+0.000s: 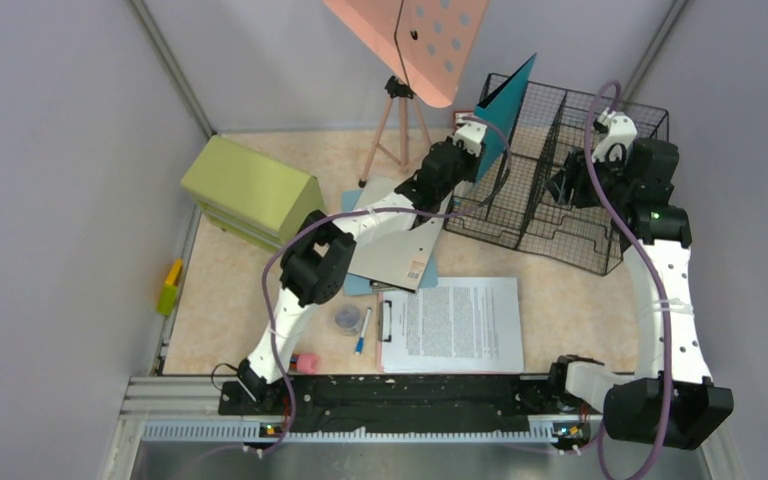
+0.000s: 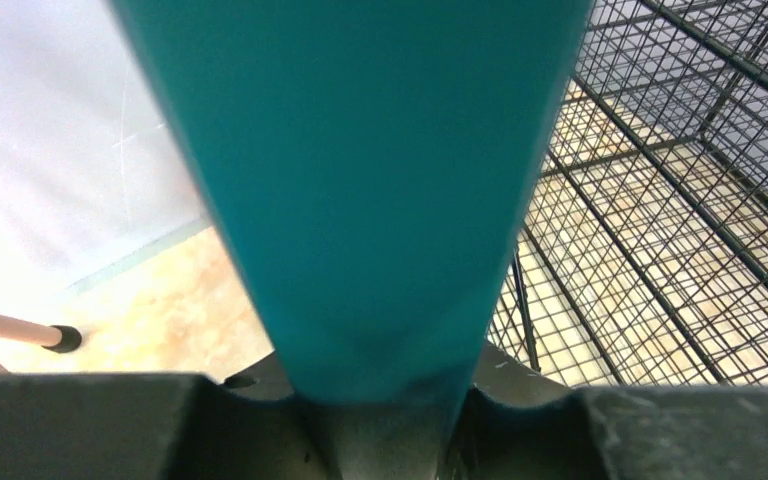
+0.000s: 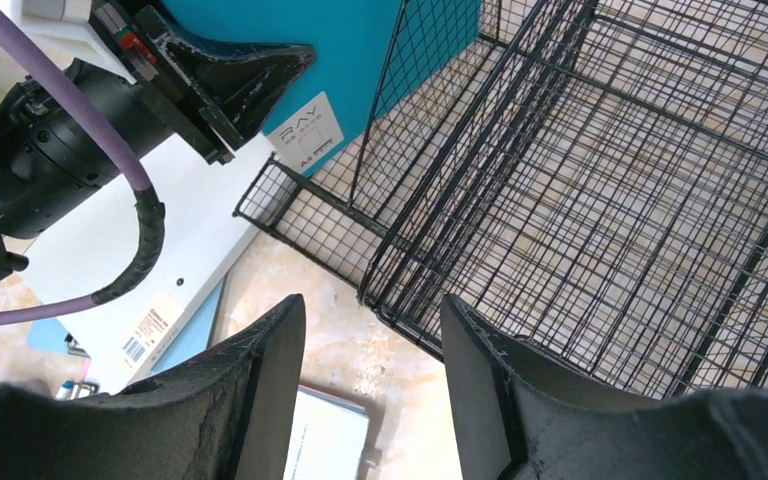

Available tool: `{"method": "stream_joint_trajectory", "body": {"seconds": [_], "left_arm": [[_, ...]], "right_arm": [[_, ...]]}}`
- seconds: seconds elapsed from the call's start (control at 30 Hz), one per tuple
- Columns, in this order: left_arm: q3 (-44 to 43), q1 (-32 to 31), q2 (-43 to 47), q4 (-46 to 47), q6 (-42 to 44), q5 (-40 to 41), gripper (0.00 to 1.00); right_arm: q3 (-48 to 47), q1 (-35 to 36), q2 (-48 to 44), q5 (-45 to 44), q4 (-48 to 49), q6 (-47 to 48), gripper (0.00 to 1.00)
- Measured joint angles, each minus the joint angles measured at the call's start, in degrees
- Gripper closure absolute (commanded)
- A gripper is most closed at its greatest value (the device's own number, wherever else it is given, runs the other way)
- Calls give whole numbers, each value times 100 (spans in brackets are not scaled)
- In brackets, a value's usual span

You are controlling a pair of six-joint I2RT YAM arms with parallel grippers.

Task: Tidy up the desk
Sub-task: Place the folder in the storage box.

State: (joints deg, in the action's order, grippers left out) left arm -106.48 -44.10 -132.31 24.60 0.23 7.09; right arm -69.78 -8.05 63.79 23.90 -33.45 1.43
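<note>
The desk [image 1: 250, 300] is a pale beige marbled top. At its back right stands a black wire file rack [image 1: 560, 215], also in the right wrist view [image 3: 580, 200]. My left gripper [image 1: 474, 136] is opening around the lower edge of a teal folder [image 1: 508, 108], which is upright and tilted over the rack's left compartment. In the left wrist view the teal folder [image 2: 360, 180] fills the middle of the frame and runs down between the jaws of the left gripper [image 2: 380, 400]. My right gripper [image 3: 372, 340] is open and empty, hovering over the rack.
A green drawer cabinet [image 1: 250, 190] sits back left. A white folder [image 1: 400, 250] lies mid-desk over a blue sheet. A clipboard with printed paper [image 1: 455, 325], a pen [image 1: 362, 333], a small round pot [image 1: 347, 318] and a pink eraser [image 1: 307, 362] lie near the front. A tripod holds a pink pegboard [image 1: 420, 40].
</note>
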Motion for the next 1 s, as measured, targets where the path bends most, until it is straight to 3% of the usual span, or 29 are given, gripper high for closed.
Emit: {"method": "stream_joint_trajectory", "body": {"seconds": [0.3, 0.57, 0.67, 0.87, 1.0], "left_arm": [[-35, -96, 151, -660, -175, 136, 38], [-413, -140, 162, -1209, -201, 321, 36], [-662, -140, 162, -1281, -162, 389, 47], [-1158, -133, 164, -1226, -107, 514, 98], [-1169, -133, 164, -1303, -188, 595, 100]], "right_arm": [[-2, 0, 0, 87, -79, -4, 48], [-2, 0, 0, 116, -92, 2, 48], [-2, 0, 0, 133, -90, 4, 48], [-2, 0, 2, 173, -92, 7, 48], [-2, 0, 2, 175, -92, 9, 48]]}}
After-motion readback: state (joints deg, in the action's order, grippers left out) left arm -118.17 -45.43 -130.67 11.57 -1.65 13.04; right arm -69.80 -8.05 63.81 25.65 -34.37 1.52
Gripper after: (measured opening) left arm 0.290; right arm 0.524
